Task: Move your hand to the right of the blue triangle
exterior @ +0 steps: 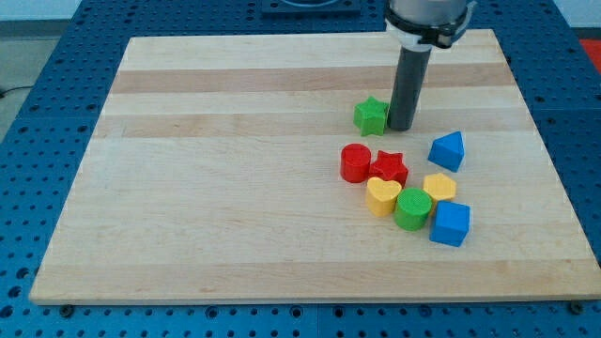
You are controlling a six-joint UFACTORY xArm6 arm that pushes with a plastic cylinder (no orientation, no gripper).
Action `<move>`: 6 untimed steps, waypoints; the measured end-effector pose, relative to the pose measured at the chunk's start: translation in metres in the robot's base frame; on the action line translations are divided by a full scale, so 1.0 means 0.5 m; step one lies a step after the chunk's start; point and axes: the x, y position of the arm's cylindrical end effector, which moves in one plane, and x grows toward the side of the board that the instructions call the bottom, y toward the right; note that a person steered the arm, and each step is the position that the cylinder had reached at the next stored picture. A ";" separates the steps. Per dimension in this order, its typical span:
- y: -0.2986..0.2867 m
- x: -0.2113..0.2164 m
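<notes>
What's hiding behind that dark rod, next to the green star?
My tip rests on the wooden board, against the right side of the green star. Behind the rod only bare board shows at either side; the strip it covers cannot be seen.

My arm [427, 19] is cut off by the frame's top edge; only its lower housing and rod show. My tip [401, 128] is just beside the right side of the green star [371, 115], so contact is probable, not confirmed. The green cylinder [411, 207] partly hides the yellow hexagon [439, 186].
</notes>
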 end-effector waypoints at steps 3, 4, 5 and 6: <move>0.085 -0.082; 0.201 -0.038; 0.251 0.041; 0.244 0.114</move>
